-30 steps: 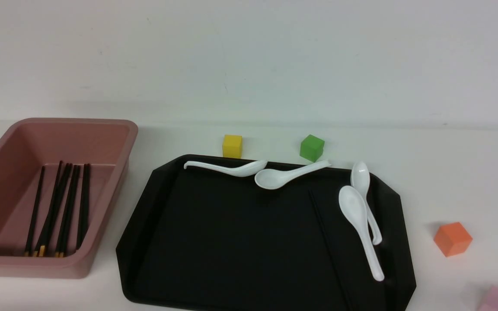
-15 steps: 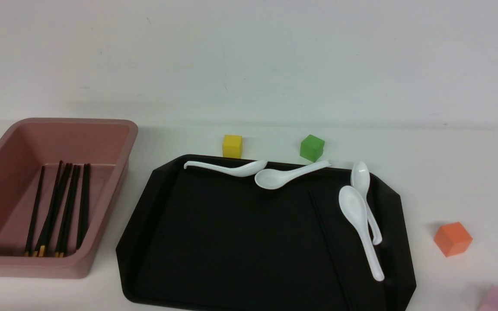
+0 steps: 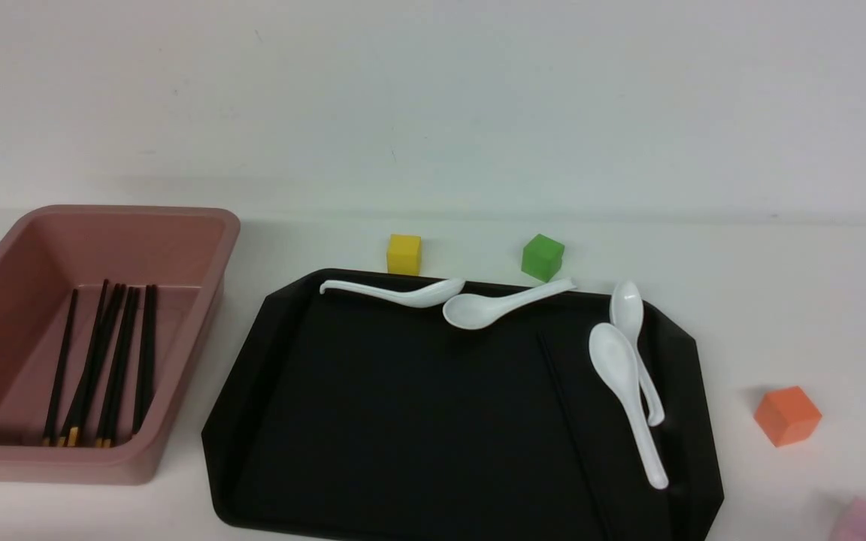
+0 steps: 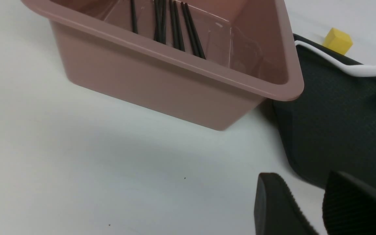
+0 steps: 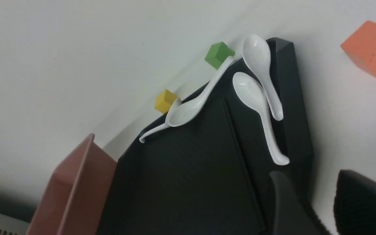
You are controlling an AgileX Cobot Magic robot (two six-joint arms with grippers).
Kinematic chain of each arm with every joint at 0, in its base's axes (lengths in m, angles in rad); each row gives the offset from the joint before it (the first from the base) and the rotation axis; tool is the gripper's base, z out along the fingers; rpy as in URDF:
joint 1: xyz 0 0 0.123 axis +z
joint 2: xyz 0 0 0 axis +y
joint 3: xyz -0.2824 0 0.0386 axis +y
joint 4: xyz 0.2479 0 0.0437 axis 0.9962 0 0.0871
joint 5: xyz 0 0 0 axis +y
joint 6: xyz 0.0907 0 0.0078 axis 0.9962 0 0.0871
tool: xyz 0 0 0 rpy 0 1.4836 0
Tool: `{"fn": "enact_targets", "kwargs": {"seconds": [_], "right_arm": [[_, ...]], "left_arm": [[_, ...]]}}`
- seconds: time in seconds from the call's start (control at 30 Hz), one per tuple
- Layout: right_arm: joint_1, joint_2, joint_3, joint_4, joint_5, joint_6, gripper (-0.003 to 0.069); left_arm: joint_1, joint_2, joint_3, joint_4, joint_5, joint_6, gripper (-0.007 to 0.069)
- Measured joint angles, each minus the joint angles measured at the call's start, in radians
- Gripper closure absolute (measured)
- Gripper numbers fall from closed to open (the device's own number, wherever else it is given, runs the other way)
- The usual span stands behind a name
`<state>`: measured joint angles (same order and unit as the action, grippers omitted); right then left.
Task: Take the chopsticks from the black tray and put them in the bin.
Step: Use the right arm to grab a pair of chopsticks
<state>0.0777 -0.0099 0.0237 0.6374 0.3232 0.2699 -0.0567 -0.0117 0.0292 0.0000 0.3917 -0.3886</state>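
Chopsticks (image 3: 119, 361) gathered in bin (image 3: 125, 213), one chopstick (image 3: 566, 413) seen lying on tray (image 3: 403, 421) beside spoons (image 3: 621, 368), left fingers (image 4: 273, 202) held apart, nothing gripped, right fingers (image 5: 286, 202) held apart, nothing gripped

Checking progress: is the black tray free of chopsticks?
No: one chopstick lies on the black tray beside two spoons; more chopsticks are in the bin.

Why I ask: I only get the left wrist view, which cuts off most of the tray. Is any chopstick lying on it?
Observer: Yes, one chopstick lies on the black tray, toward its right side.
Operator: Anything touching it?
Observer: Two white spoons lie just right of it; I see no contact.
Operator: Where's the right gripper?
Observer: The right gripper is open and empty, by the tray's right edge.
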Motion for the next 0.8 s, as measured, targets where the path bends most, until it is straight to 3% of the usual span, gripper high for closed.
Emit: {"fn": "enact_targets", "kwargs": {"seconds": [0.17,0.33,0.47,0.53,0.67,0.8], "right_arm": [[0.000,0.000,-0.007,0.005,-0.006,-0.016,0.0419],[0.000,0.002,-0.131,-0.038,-0.006,-0.118,0.0459],[0.000,0.084,-0.315,-0.155,0.056,-0.232,0.0606],[0.000,0.195,-0.432,-0.253,0.190,-0.245,0.0668],[0.000,0.425,-0.550,-0.367,0.467,-0.241,0.0665],[0.000,0.691,-0.577,-0.386,0.622,-0.248,0.0658]], "left_arm": [[0.000,0.000,0.000,0.000,0.000,0.000,0.0386],[0.000,0.000,0.000,0.000,0.000,0.000,0.0386],[0.000,0.000,0.000,0.000,0.000,0.000,0.0386],[0.000,0.000,0.000,0.000,0.000,0.000,0.0386],[0.000,0.000,0.000,0.000,0.000,0.000,0.0386],[0.000,0.000,0.000,0.000,0.000,0.000,0.0386]]}}
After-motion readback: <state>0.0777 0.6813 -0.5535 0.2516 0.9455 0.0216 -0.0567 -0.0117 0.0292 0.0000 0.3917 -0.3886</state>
